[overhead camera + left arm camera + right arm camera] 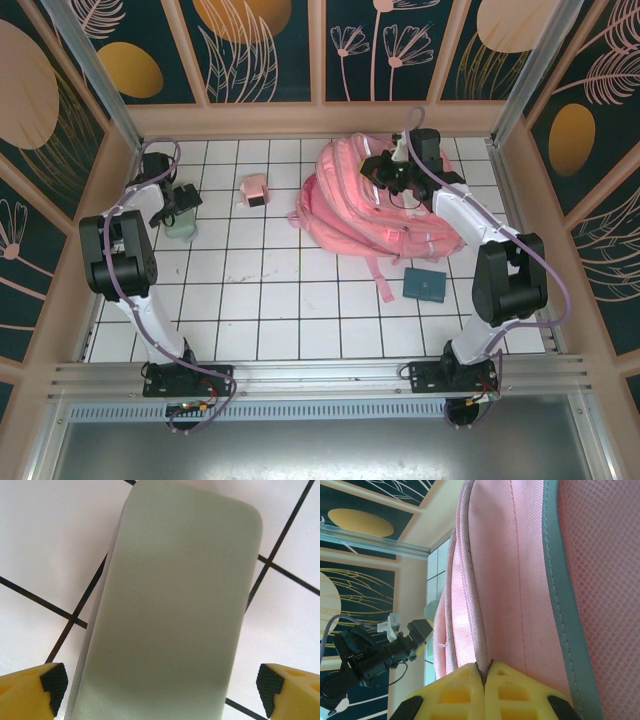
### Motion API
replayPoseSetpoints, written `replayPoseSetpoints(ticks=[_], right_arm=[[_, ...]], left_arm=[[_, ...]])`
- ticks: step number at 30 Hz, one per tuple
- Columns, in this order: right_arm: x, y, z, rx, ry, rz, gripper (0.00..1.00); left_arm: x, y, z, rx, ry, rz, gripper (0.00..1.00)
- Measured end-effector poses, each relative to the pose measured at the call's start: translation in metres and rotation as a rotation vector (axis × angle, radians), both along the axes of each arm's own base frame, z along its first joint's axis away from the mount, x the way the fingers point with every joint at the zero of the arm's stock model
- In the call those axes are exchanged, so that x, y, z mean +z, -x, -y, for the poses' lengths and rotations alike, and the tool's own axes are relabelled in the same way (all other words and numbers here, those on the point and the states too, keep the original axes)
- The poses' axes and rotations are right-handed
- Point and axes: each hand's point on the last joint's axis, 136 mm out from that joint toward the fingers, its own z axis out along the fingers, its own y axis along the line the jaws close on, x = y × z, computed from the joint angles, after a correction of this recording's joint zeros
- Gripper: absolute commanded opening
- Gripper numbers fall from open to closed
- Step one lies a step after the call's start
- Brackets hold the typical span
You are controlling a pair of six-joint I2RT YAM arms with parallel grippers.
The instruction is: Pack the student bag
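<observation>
The student bag (350,205) lies at the back right of the tiled table, a big soft pink backpack. My right gripper (392,172) sits on top of it. In the right wrist view this gripper (484,672) is shut on a raised fold of the bag's pink fabric (520,570), beside a pale grey stripe (554,580). My left gripper (183,212) hangs over a pale green box (181,231) at the far left. Seen from the left wrist, the gripper (160,685) is open, its black-padded fingertips (52,680) on either side of the box (175,595) and not touching it.
A small pink item (255,190) rests on the tiles left of the bag. A dark teal notebook (425,284) lies in front of the bag, near a loose pink strap (380,280). Walls (320,118) close in the table's back and sides.
</observation>
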Motion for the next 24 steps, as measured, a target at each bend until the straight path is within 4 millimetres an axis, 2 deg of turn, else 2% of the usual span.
replayPoseSetpoints(ticks=[5, 8, 11, 14, 16, 21, 24], right_arm=[[0.0, 0.0, 0.0, 0.002, -0.001, -0.001, 0.0], [0.0, 0.0, 0.0, 0.003, -0.002, -0.001, 0.0], [0.0, 0.0, 0.0, 0.004, -0.003, -0.001, 0.0], [0.002, -0.002, 0.0, 0.003, -0.005, 0.002, 0.0], [0.003, -0.003, 0.001, 0.003, -0.007, 0.005, 0.0], [0.008, -0.006, 0.003, 0.001, -0.013, 0.011, 0.0], [0.012, -0.008, 0.007, -0.006, -0.021, 0.016, 0.0]], left_arm=[[-0.028, 0.005, -0.001, -0.003, 0.0, -0.064, 0.98], [-0.036, 0.007, -0.003, -0.002, -0.011, -0.087, 0.9], [-0.035, 0.007, -0.003, -0.002, -0.017, -0.086, 0.79], [-0.033, 0.007, -0.003, 0.0, -0.015, -0.081, 0.72], [-0.031, 0.009, -0.001, 0.003, -0.003, -0.076, 0.63], [-0.015, 0.011, 0.008, -0.008, 0.031, -0.038, 0.61], [-0.001, 0.012, 0.024, -0.033, 0.068, -0.001, 0.6]])
